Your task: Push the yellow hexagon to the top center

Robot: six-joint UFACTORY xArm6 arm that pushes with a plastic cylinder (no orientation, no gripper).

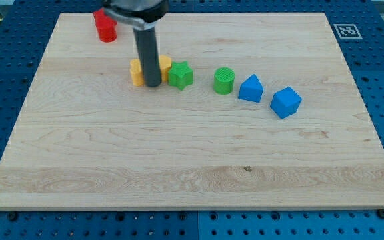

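Pale wooden surface [192, 160] on blue pegboard, dark rod with my tip [152, 85] in front of two partly hidden yellow blocks [137, 72], green star block [181, 75] touching their right, green cylinder [224, 81], two blue blocks [251, 89] [285, 102] further right, red block [105, 26] far left.

rod [147, 53] covers parts of two yellow blocks [137, 72], shapes unclear; red block [105, 27] partly hidden behind rod mount, far left.

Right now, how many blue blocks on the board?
2. Both sit toward the view's right: the blue block just right of the green cylinder, and the blue cube further right and slightly lower. None seems hidden behind the rod.
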